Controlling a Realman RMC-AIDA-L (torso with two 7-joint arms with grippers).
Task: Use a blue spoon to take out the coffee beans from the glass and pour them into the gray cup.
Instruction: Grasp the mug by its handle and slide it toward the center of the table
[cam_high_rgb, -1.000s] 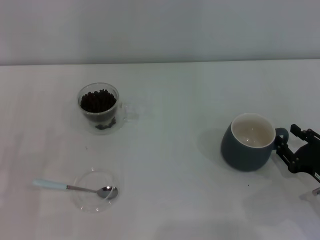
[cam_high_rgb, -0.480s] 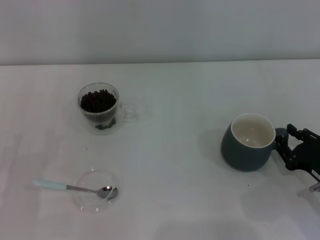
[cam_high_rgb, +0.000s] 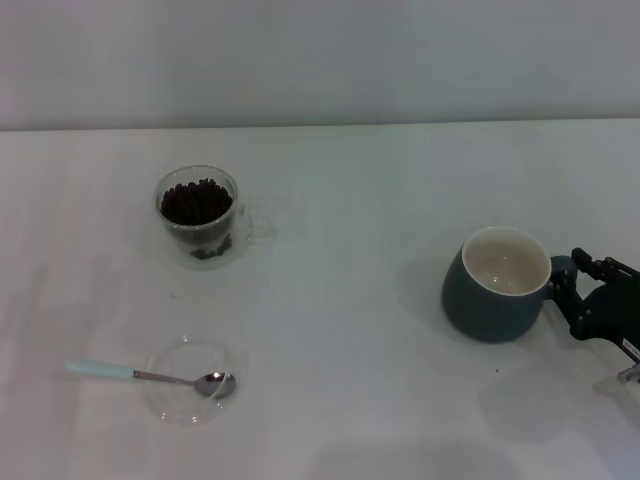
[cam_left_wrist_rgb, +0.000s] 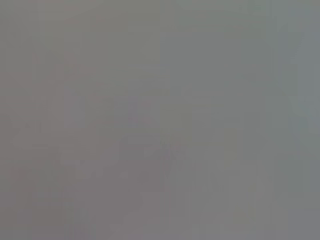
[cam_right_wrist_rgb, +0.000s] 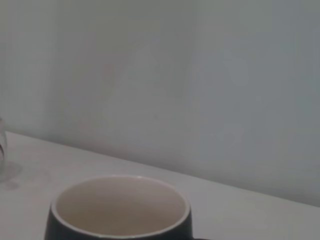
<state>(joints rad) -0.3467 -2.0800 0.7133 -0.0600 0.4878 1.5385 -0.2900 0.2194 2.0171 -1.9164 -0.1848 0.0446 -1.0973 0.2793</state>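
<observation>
The glass (cam_high_rgb: 198, 217) holds a heap of coffee beans (cam_high_rgb: 196, 201) at the back left of the table. The blue spoon (cam_high_rgb: 148, 375) lies at the front left, its bowl resting in a flat clear dish (cam_high_rgb: 190, 381). The gray cup (cam_high_rgb: 497, 284) stands on the right, upright and empty, with its handle pointing right; it also shows in the right wrist view (cam_right_wrist_rgb: 120, 212). My right gripper (cam_high_rgb: 568, 278) is open, close against the cup's handle, with a finger on each side of it. My left gripper is out of view, and the left wrist view shows only plain grey.
The white table (cam_high_rgb: 350, 200) runs back to a pale wall. A sliver of the glass (cam_right_wrist_rgb: 2, 150) shows at the edge of the right wrist view. Open tabletop lies between the glass and the gray cup.
My right gripper has moved a little left, closer to the gray cup's handle. The cup, glass and spoon have not moved.
</observation>
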